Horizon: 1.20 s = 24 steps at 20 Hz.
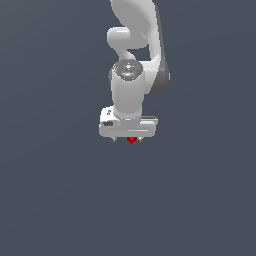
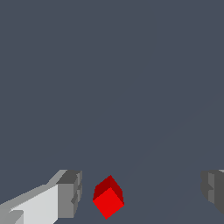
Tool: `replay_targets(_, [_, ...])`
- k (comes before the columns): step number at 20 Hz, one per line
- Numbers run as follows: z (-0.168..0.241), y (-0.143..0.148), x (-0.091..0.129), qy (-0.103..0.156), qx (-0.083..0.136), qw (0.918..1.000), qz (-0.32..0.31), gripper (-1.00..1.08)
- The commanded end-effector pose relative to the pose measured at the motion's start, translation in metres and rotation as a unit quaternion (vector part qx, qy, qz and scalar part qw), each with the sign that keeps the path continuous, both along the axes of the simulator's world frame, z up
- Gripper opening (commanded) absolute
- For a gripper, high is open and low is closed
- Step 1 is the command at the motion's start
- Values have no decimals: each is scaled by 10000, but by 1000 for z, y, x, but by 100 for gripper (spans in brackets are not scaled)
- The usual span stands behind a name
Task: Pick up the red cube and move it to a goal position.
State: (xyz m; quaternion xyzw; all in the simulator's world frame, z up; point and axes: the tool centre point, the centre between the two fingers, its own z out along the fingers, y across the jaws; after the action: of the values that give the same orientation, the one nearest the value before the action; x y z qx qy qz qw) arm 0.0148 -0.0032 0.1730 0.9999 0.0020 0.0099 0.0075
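Observation:
The red cube (image 2: pixel 108 197) is a tiny bright red block lying on the dark grey floor, turned corner-on in the wrist view. Both grey fingertips (image 2: pixel 71 193) show in that view with a wide gap, and the cube lies in the gap, closer to one finger and touching neither. My gripper (image 2: pixel 142 190) is open. In the exterior view the white arm hangs straight down, and only a small tip of the red cube (image 1: pixel 131 140) peeks out under the gripper (image 1: pixel 128 139); the rest is hidden by the hand.
A flat, plain dark grey floor (image 1: pixel 60 200) stretches around the arm on every side. No other object shows in either view.

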Motion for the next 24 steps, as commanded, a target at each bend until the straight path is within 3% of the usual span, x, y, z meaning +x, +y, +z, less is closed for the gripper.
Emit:
replay_targets(1, [0, 0, 0, 0, 0, 10000, 0, 100])
replay_targets(8, [-9, 4, -6, 7, 3, 9998, 204, 100])
replay_targets(15, [-38, 14, -26, 28, 13, 9967, 810, 100])
replay_targets(19, [-62, 20, -44, 47, 23, 9911, 1330, 100])
replay_targets(24, [-97, 26, -71, 73, 36, 9783, 2071, 100])
